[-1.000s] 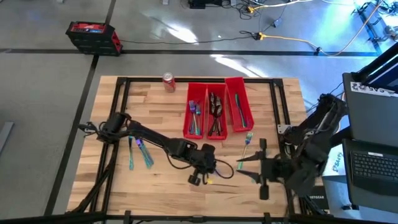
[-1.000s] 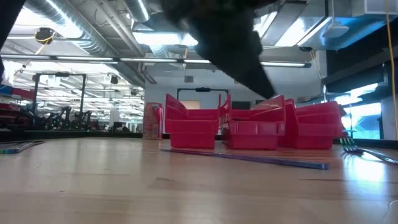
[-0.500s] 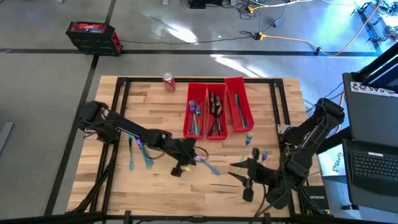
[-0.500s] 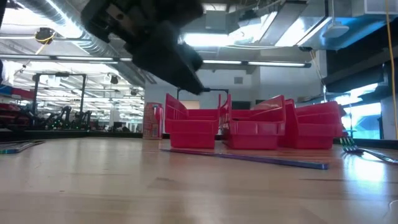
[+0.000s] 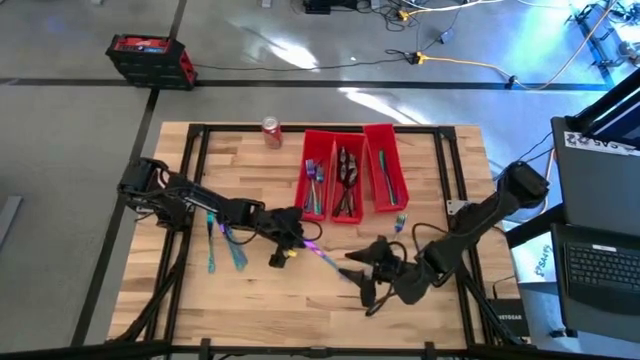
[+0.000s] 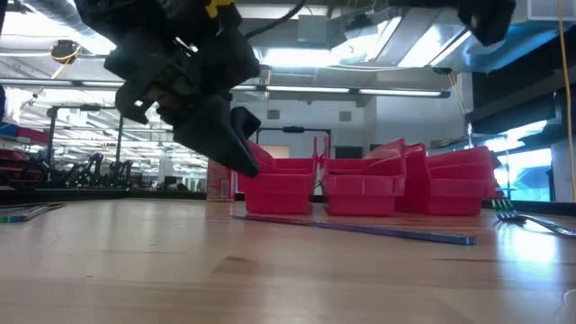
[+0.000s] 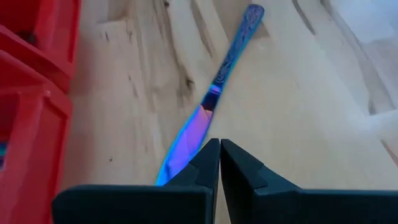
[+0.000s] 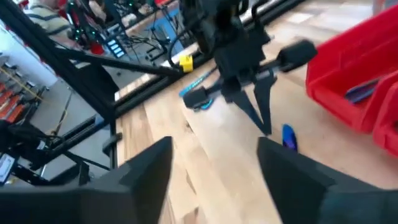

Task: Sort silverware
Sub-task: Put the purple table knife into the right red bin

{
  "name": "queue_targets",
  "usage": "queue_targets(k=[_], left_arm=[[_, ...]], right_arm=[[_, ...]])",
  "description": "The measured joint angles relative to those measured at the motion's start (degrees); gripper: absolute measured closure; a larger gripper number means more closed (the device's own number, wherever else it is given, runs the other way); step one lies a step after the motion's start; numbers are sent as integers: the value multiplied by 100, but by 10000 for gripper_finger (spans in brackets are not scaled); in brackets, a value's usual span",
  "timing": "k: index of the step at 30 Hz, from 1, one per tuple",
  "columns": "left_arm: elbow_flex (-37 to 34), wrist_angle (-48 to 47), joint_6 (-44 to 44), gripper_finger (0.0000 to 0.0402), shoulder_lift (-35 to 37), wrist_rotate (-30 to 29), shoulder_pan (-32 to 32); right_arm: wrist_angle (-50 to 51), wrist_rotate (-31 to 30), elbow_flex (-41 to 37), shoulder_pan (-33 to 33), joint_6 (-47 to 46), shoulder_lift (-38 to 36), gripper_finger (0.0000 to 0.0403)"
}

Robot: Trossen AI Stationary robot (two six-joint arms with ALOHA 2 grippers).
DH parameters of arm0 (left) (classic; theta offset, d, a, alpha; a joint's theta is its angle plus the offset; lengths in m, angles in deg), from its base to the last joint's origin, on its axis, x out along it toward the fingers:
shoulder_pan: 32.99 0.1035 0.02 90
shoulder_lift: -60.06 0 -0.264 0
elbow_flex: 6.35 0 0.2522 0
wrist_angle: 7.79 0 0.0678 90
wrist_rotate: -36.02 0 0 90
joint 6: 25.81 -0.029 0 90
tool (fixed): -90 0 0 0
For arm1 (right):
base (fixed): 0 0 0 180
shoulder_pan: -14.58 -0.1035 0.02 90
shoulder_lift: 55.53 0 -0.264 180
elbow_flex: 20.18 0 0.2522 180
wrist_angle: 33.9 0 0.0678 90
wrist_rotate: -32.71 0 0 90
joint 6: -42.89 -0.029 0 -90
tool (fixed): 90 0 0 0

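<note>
Surveying the table (image 5: 250, 300), we find three red bins (image 5: 347, 180) at 12 o'clock, holding sorted silverware. Left tool (image 5: 300, 237) hangs at centre, fingers pressed together, gripping nothing. Right tool (image 5: 358, 275) sits at 5 o'clock, fingers spread, empty. One iridescent knife (image 7: 211, 102) lies flat between them.
</note>
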Motion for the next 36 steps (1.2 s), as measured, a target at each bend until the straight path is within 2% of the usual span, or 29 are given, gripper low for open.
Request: queue_targets(k=[4,8,12,18,24,27,30,36], left_arm=[[0,-360,-106,402,-9,14,-104],[0,-271,-103,402,-31,-39,-259],[4,-235,18,402,-31,-532,-535],[3,-131,-456,402,-93,-2469,-993],[9,12,-164,402,-362,-3834,-1094],[12,26,-376,402,-612,-4124,-1292],[57,201,-485,402,-843,-4149,-1488],[139,374,-10,402,-1122,-4276,-1589]], right_arm=[[-125,97,4,99,-99,400,107],[-432,72,8,87,90,763,88],[-575,80,9,88,186,951,96],[-551,41,11,93,316,986,122],[-577,56,11,171,344,986,134],[-616,94,12,166,344,986,134],[-623,269,13,165,346,986,134],[-614,547,13,165,346,986,134]])
